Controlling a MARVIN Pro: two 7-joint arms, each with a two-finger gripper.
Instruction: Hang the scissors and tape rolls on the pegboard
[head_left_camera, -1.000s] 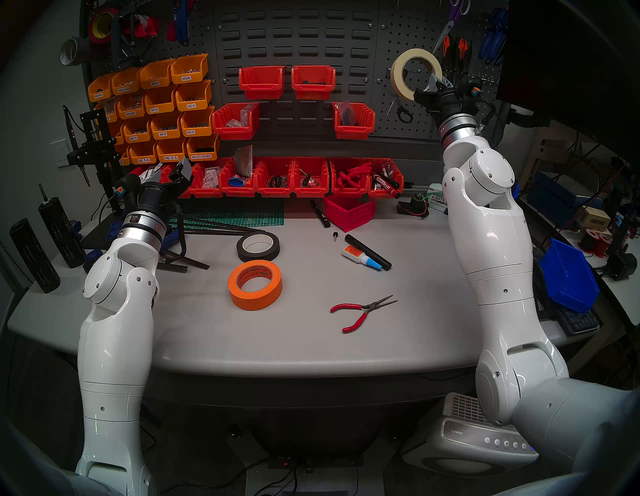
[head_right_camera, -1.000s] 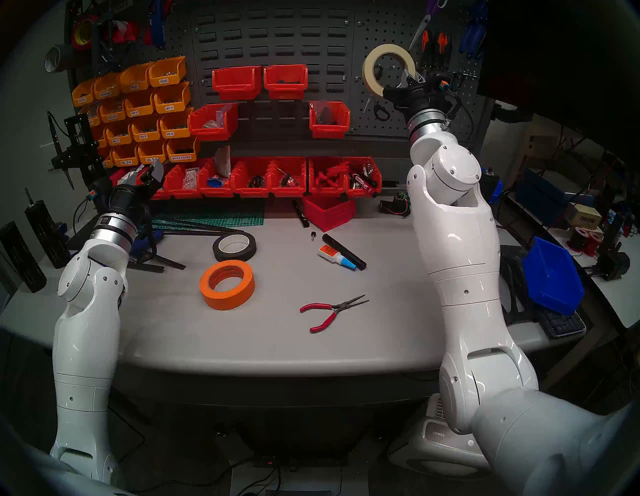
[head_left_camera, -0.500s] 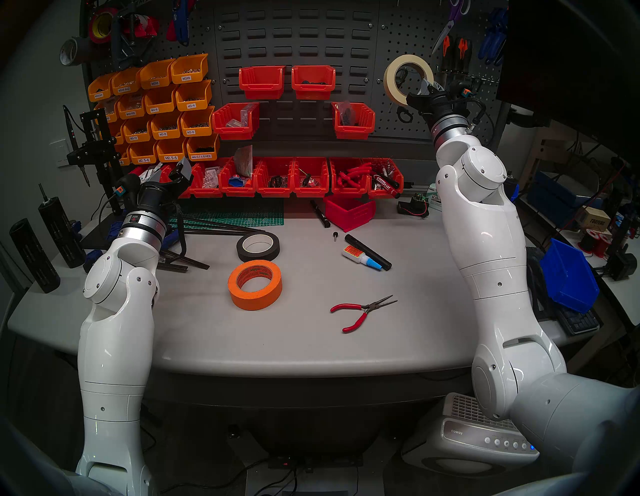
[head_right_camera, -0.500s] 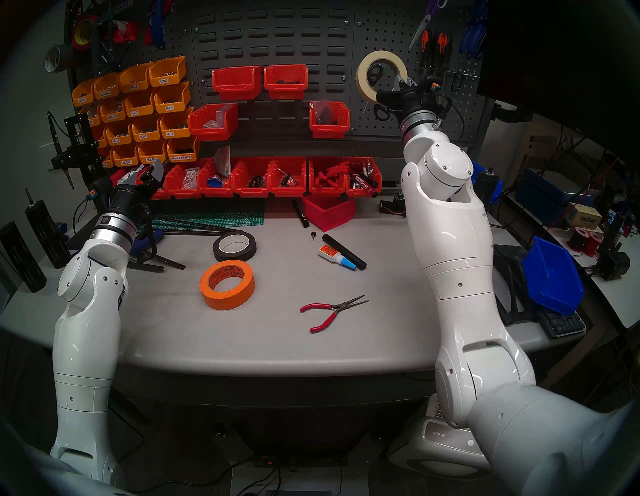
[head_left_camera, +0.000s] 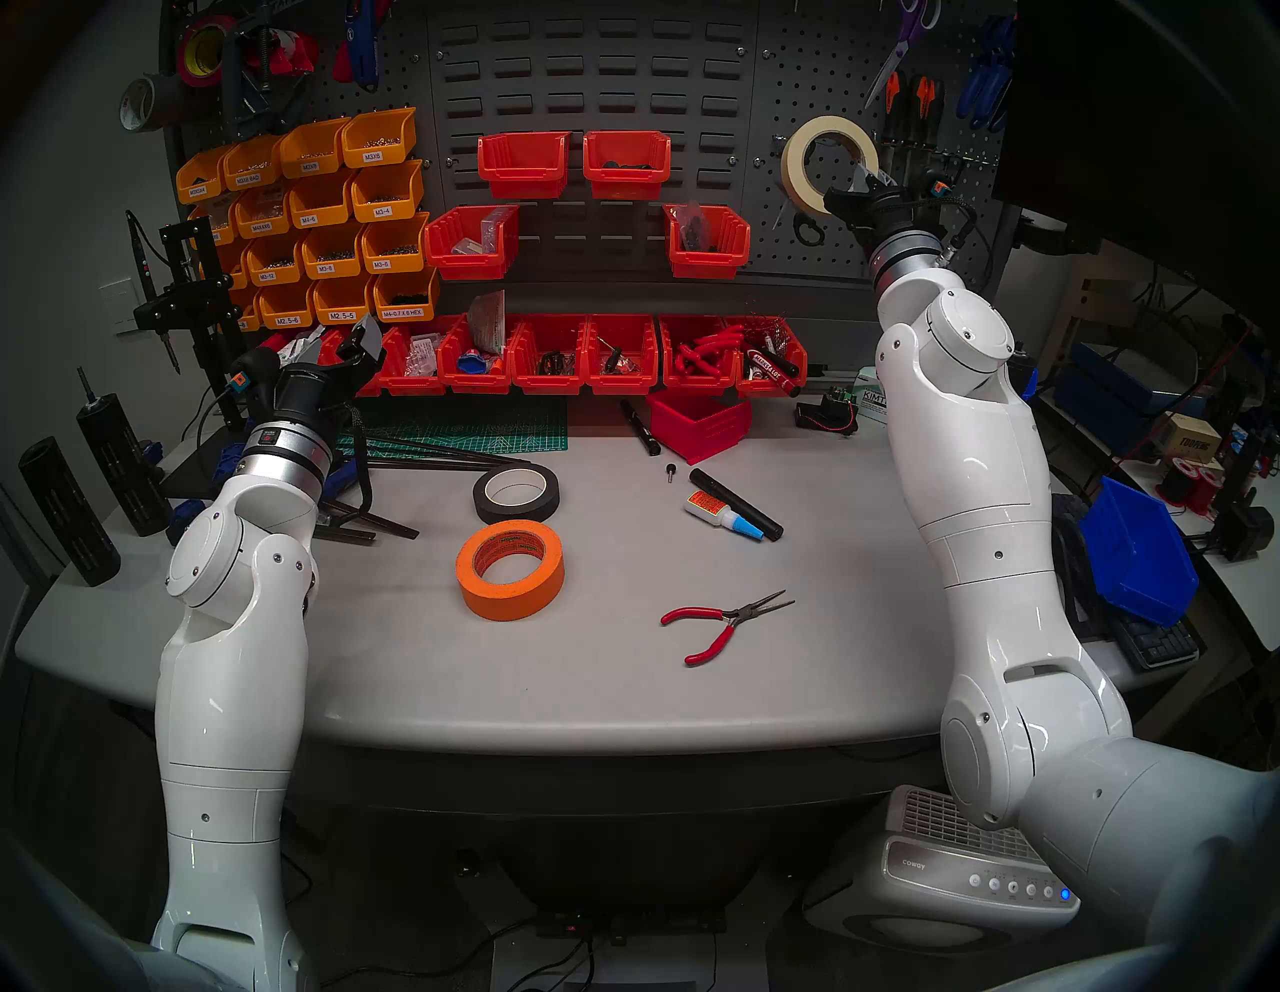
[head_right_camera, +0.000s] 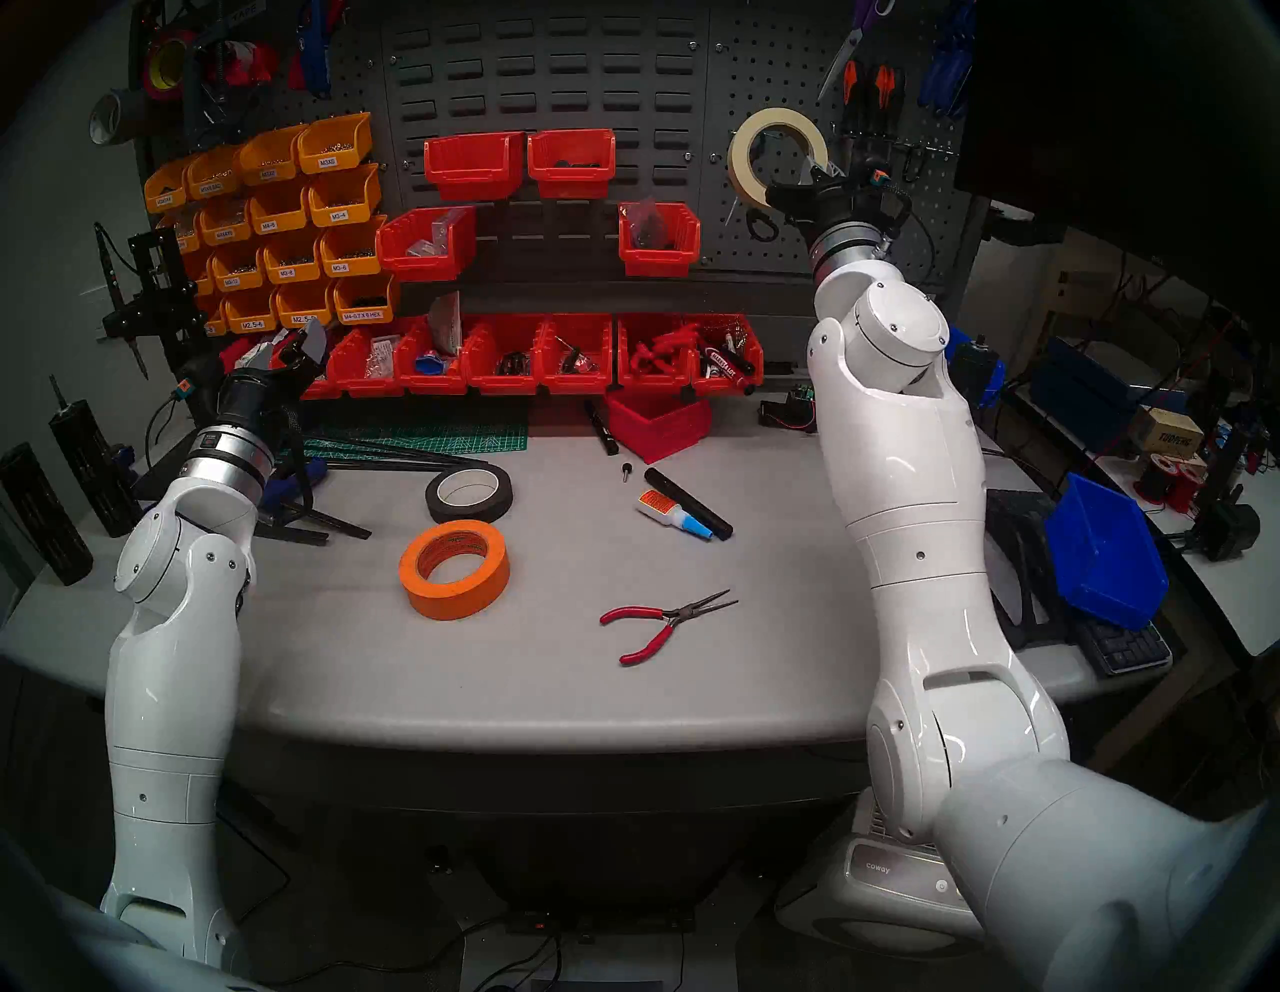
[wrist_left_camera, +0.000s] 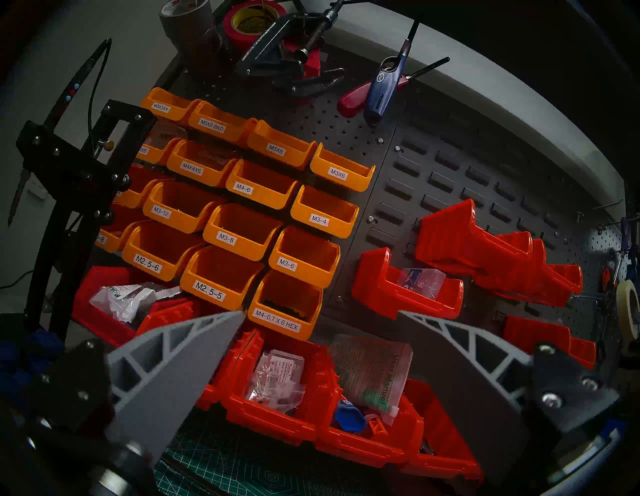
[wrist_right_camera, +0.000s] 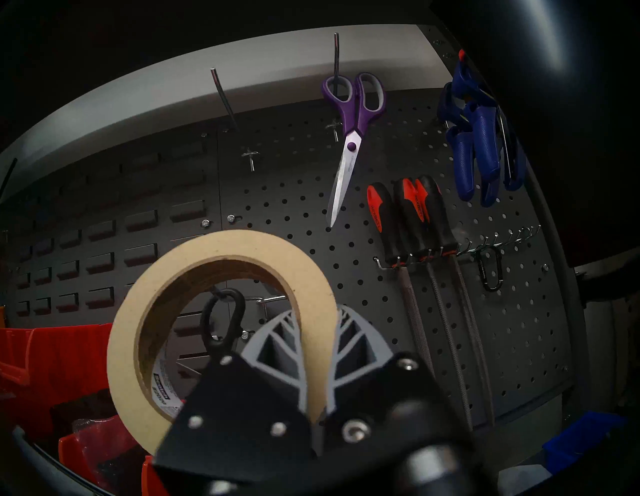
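Right gripper (wrist_right_camera: 317, 350) pinching the wall of the cream masking tape roll (wrist_right_camera: 221, 249) — held upright before the pegboard (wrist_right_camera: 381, 277), a wire hook (wrist_right_camera: 273, 298) visible through its bore. Probably light, stiff, matte — rim grip adequate. Left gripper (wrist_left_camera: 320, 313) spread, empty.

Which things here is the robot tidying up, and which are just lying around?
For the job:
- cream tape roll, pinched in the right hand
- orange tape roll, on the table
- black tape roll, on the table
- black-handled scissors, already hanging
- pegboard

Just lying about:
- red pliers
- glue bottle
- black marker
- purple scissors
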